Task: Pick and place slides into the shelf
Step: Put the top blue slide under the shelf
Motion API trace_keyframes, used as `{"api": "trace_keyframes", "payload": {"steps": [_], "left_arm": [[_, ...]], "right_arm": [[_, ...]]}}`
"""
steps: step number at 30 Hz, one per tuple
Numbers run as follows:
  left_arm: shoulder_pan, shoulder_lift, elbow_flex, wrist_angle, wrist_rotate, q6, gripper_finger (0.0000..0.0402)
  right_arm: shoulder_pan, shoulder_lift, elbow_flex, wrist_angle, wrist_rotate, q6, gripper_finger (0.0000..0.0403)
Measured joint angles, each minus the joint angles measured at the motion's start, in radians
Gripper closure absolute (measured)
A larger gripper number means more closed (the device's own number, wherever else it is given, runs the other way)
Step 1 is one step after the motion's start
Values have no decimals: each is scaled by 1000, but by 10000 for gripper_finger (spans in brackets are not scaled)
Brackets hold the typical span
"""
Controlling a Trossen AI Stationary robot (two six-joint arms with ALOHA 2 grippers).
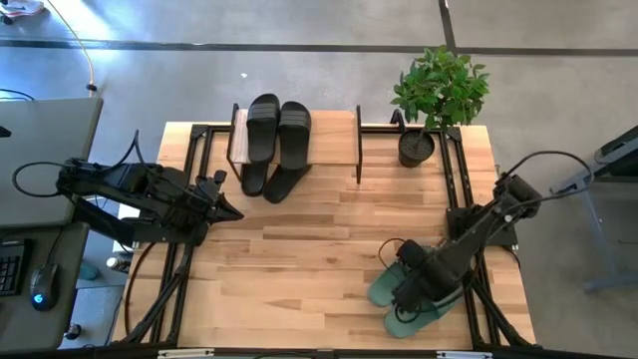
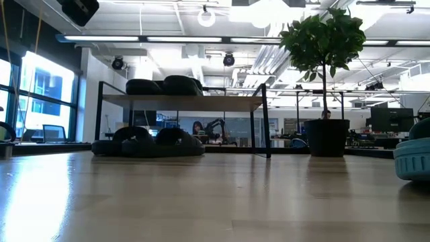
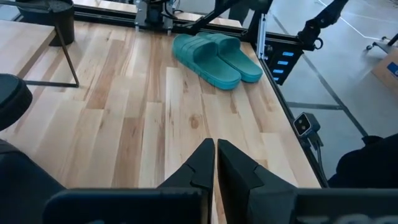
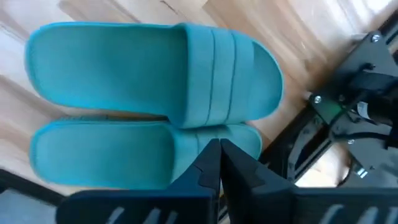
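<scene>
In the high view we cannot see much of the green pair [image 1: 404, 291]; the right arm lies across it, so only the toes and heels show near the counter's [image 1: 299, 259] five o'clock corner; the right wrist view gives us both green slides [image 4: 155, 106] side by side and touching, though the nearer one is partly cut off behind the right pincer [image 4: 217, 163], whose fingers are pressed together just above the straps, pinching nothing that we can make out; in the high view that pincer [image 1: 411, 291] sits over the pair.

The shelf [image 1: 297, 140] stands at the counter's twelve o'clock edge; on its plank top we see one black pair [image 1: 279, 130] lying side by side; a second black pair [image 1: 269, 181] pokes out from under the plank toward six o'clock, its front halves hidden by the top; the low view shows these as dark lumps, two on the shelf [image 2: 181, 101] and two on the counter beneath it, their outlines hard to separate.

The left pincer [image 1: 227, 211] waits at the counter's nine o'clock side, its fingers pressed together and holding nothing, as the left wrist view [image 3: 216, 163] confirms; that view also catches the green pair [image 3: 214, 57] side by side at the far edge.

A potted plant [image 1: 439, 95] stands at the one o'clock corner, just beside the shelf; its pot is partly under the leaves.
</scene>
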Motion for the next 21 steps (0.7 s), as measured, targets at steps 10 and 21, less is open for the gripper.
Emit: {"api": "trace_keyframes", "payload": {"steps": [10,21], "left_arm": [[0,0,0,0,0,0,389],[0,0,0,0,0,0,389]], "right_arm": [[10,17,0,4,58,32,330],[42,18,-86,47,77,211,223]]}}
